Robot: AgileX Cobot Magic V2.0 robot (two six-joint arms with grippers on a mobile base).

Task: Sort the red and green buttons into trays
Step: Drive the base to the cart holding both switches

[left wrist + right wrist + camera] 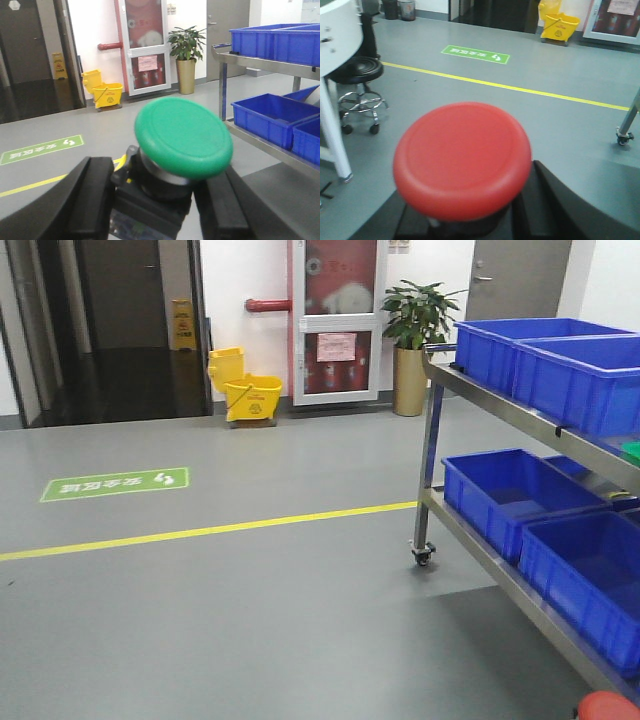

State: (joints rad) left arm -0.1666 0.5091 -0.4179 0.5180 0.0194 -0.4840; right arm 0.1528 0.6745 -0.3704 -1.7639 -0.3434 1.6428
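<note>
The green button [183, 136] fills the left wrist view. Its dark blocky base sits clamped between the black fingers [85, 200] of my left gripper [157, 202], which is shut on it above the floor. In the right wrist view the red button [462, 159] is just as close, and my right gripper [470, 222] is shut on the dark base under its cap. A red rounded edge [608, 706] pokes into the bottom right of the front view. A green sliver [632, 450] shows on the cart's upper shelf; I cannot tell whether it is a tray. The red tray is out of view.
A steel wheeled cart [432, 440] stands at the right, with deep blue crates [520, 495] on both shelves. A yellow mop bucket [245, 390] and a potted plant [412, 340] stand by the far wall. A black swivel stool [360, 85] and a white table leg [332, 135] are at the right arm's left.
</note>
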